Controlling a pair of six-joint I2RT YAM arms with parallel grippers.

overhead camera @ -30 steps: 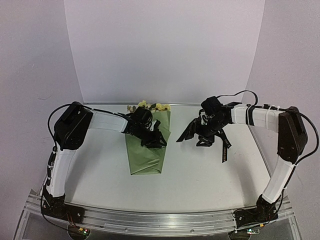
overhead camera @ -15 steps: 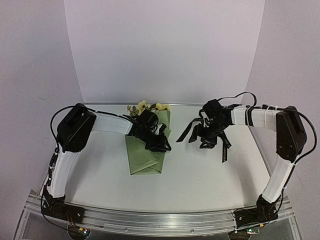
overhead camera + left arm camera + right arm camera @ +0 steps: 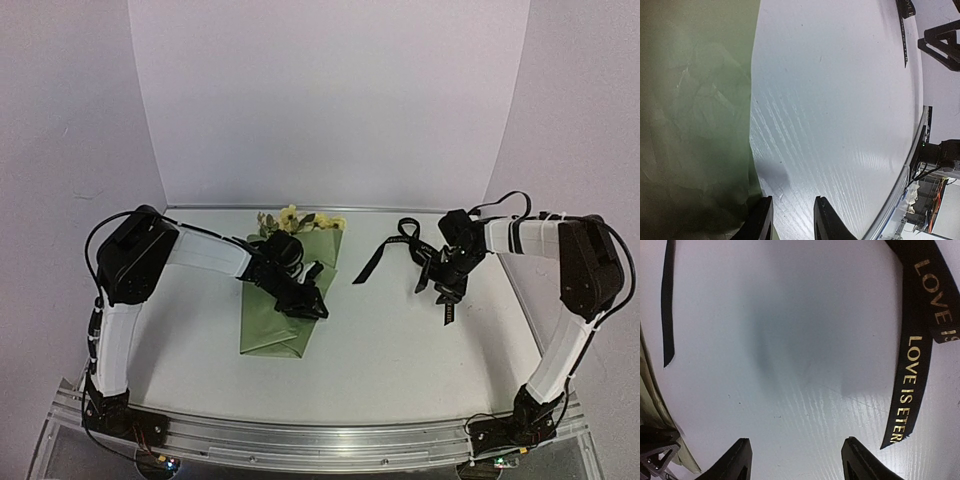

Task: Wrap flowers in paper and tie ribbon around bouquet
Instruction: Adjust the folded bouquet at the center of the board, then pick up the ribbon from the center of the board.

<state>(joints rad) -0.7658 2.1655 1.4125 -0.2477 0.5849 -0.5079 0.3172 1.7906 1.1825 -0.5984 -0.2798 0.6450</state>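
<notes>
The bouquet lies on the table as a cone of olive-green paper (image 3: 272,320) with the yellow-cream flowers (image 3: 296,217) showing at its far, wide end. My left gripper (image 3: 308,303) rests low at the cone's right edge. In the left wrist view it (image 3: 791,220) is slightly open, with bare table between the fingers and the paper (image 3: 690,125) beside its left finger (image 3: 760,220). The black ribbon (image 3: 400,235) lies loose on the table, one lettered end (image 3: 915,380) just right of my right gripper (image 3: 799,460), which is open and empty. In the top view that gripper (image 3: 441,280) hovers over the ribbon's right part.
The white table (image 3: 380,340) has a metal rail (image 3: 320,440) along its near edge, where the arm bases are bolted. A white backdrop (image 3: 330,100) rises behind the table. Another ribbon end (image 3: 667,300) lies left of the right gripper.
The right gripper has moved right and down, and the ribbon spread on the table is now less hidden by it. The left gripper slid nearer and the cone's tip swung left.
</notes>
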